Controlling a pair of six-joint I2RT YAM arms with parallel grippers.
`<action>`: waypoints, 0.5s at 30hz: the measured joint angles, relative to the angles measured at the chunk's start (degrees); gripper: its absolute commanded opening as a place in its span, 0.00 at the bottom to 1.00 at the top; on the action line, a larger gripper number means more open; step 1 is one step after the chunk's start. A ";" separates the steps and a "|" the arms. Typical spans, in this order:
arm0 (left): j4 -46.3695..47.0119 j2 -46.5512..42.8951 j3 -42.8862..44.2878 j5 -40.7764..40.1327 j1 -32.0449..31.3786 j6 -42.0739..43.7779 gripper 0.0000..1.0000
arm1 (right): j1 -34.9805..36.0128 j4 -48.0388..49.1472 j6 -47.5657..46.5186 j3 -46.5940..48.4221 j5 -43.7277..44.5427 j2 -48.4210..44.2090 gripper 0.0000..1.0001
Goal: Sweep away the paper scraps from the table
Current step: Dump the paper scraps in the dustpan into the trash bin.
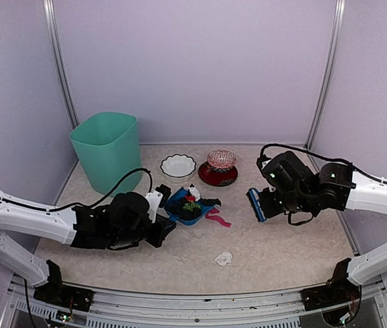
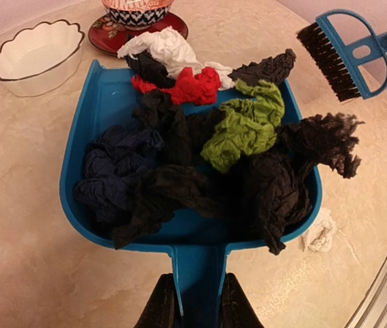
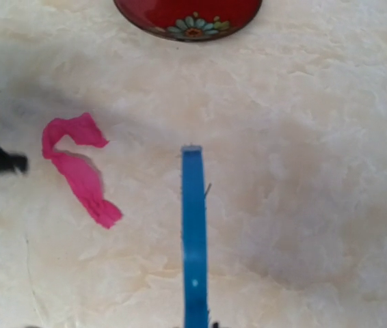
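Observation:
My left gripper (image 2: 193, 309) is shut on the handle of a blue dustpan (image 2: 94, 116), which is held above the table (image 1: 282, 253) left of centre. Piled in the pan are paper scraps: black (image 2: 275, 184), green (image 2: 245, 126), red (image 2: 190, 85), white (image 2: 163, 48) and dark blue (image 2: 115, 164). A pink strip (image 1: 217, 218) (image 3: 77, 171) lies on the table just right of the dustpan (image 1: 180, 217). A white wad (image 1: 223, 258) (image 2: 320, 232) lies nearer the front. My right gripper (image 1: 267, 203) is shut on a blue hand brush (image 1: 255, 205) (image 3: 193, 232), held above the table to the right of the pink strip.
A green bin (image 1: 108, 150) stands at the back left. Behind the dustpan are a white scalloped bowl (image 1: 178, 166) and a red plate (image 1: 219, 178) with a patterned bowl (image 1: 221, 160) on it. A metal rail (image 1: 193, 301) runs along the front edge.

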 measured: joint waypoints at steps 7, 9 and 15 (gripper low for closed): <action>-7.69 -4.09 4.55 -1.29 3.48 1.36 0.00 | -2.64 3.15 0.07 -2.99 -2.16 -0.81 0.00; -10.19 -5.16 6.58 -1.70 4.39 1.79 0.00 | -3.17 4.04 -0.11 -3.45 -2.84 -0.81 0.00; -17.55 -7.72 14.25 -2.95 7.80 3.52 0.00 | -4.50 6.40 -1.29 -3.80 -4.00 -0.68 0.00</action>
